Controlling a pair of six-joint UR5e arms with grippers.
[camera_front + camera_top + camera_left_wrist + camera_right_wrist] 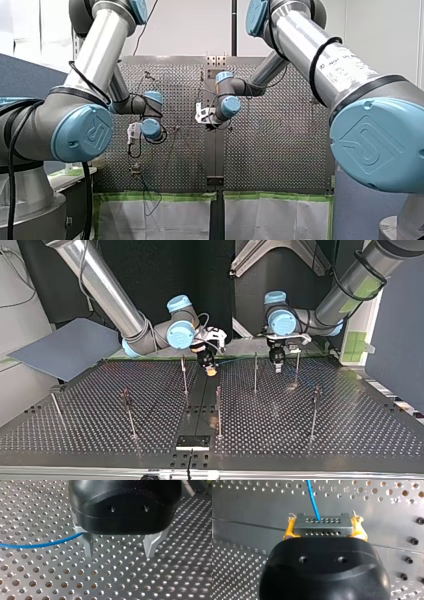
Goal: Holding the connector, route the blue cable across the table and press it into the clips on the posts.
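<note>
Tabletop [300, 432]: connector [323, 526] in my right hand [210, 370]

A robotics lab: my left arm [345, 290] and my right arm [105, 290] are hanging over a perforated table [350, 435] carrying posts [218, 410].

Between the open jaws of my left gripper [119, 555] the table [75, 580] lies bare. The blue cable [37, 546] reaches one finger from its outer side. Thin posts [255, 374] stand near these jaws, one at each side.
</note>
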